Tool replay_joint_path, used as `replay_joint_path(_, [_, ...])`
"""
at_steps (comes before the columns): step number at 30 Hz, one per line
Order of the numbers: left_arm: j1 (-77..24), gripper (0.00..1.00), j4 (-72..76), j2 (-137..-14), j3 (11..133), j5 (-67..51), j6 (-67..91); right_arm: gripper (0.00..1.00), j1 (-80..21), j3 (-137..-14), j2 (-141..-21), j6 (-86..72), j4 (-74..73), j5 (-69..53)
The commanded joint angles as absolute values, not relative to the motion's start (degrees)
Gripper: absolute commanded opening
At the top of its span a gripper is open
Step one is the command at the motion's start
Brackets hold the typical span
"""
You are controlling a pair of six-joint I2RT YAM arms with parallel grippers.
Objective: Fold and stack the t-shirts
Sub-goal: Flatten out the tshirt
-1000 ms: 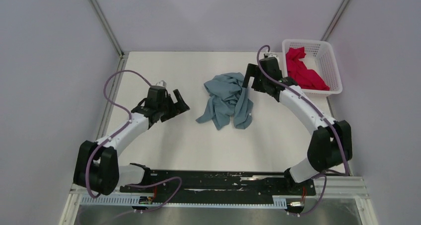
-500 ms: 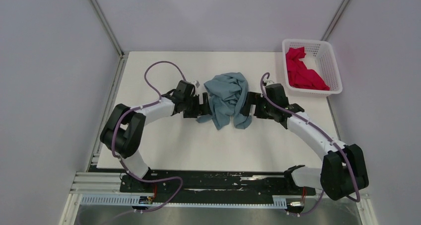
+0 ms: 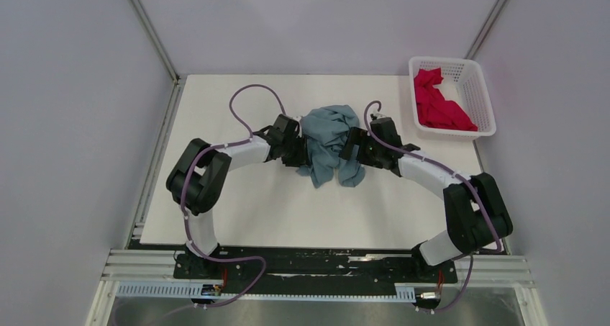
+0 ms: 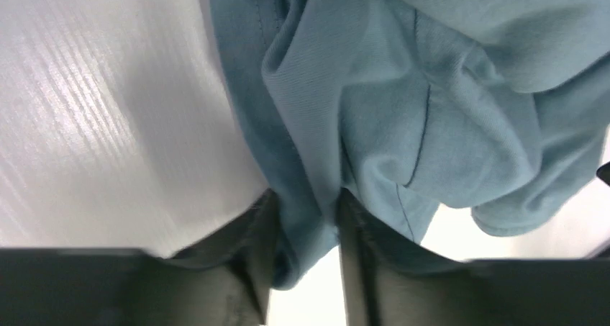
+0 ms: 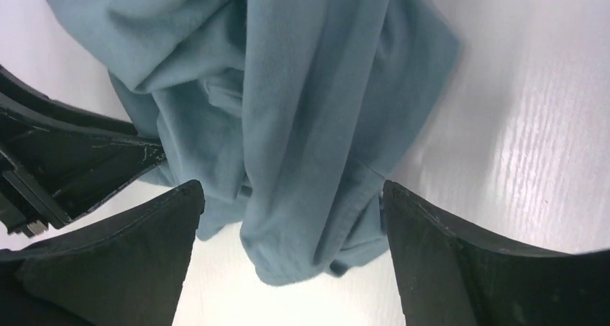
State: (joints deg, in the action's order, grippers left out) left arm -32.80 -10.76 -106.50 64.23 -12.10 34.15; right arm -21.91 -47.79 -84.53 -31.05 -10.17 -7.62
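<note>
Blue-grey t-shirt (image 3: pixel 329 142): bunched, table (image 3: pixel 237 196) ctr. L gripper (image 4: pixel 306 218), its 9 o'clock, pinches a fold; R gripper (image 5: pixel 291 189), 3 o'clock, spread astride its edge. Pink t-shirt (image 3: pixel 437 103): basket (image 3: pixel 486 96), 2 o'clock. Risk I flag: L nips several layers, lift drags a wad.

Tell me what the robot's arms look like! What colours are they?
The left arm and right arm are smooth white tubes joined by chunky black joints. Each carries a looping purple cable. Their fingers are black and wedge-shaped.
</note>
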Motion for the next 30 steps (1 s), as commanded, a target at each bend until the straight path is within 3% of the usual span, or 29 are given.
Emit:
replay_joint_path(1, [-34.8,0.32,-12.3,-109.7,66.0,-10.9,33.2,0.87,-23.4,-52.6,-88.5,-32.6,-5.8,-3.7])
replay_joint_path(2, [-35.0,0.12,-12.4,-109.7,66.2,-10.6,33.1,0.81,-23.5,-53.2,-89.4,-32.5,-5.8,-3.6])
replay_joint_path(4, [-35.1,0.0,-13.3,-109.4,66.4,-8.7,33.3,0.72,-23.7,-54.1,-91.5,-32.6,-5.8,-3.6])
replay_joint_path(8, [-35.0,0.0,-15.6,-105.3,64.7,-1.8,34.1,0.44,-23.8,-54.7,-92.5,-32.4,-6.8,-2.1])
replay_joint_path(11, [-35.0,0.0,-15.6,-100.1,61.1,6.3,35.2,0.13,-23.7,-53.4,-90.4,-32.2,-8.3,3.2])
replay_joint_path(14, [-34.9,0.0,-15.9,-92.8,56.4,13.0,35.9,0.0,-23.7,-52.2,-86.9,-30.0,-10.8,7.8])
replay_joint_path(19, [-32.7,0.0,-18.4,-83.4,52.1,21.8,37.1,0.0,-22.3,-50.9,-79.4,-26.3,-16.1,14.8])
replay_joint_path(30, [-31.7,0.0,-12.3,-54.9,55.5,23.0,28.9,0.0,-21.6,-64.0,-63.5,-18.9,-17.8,5.6])
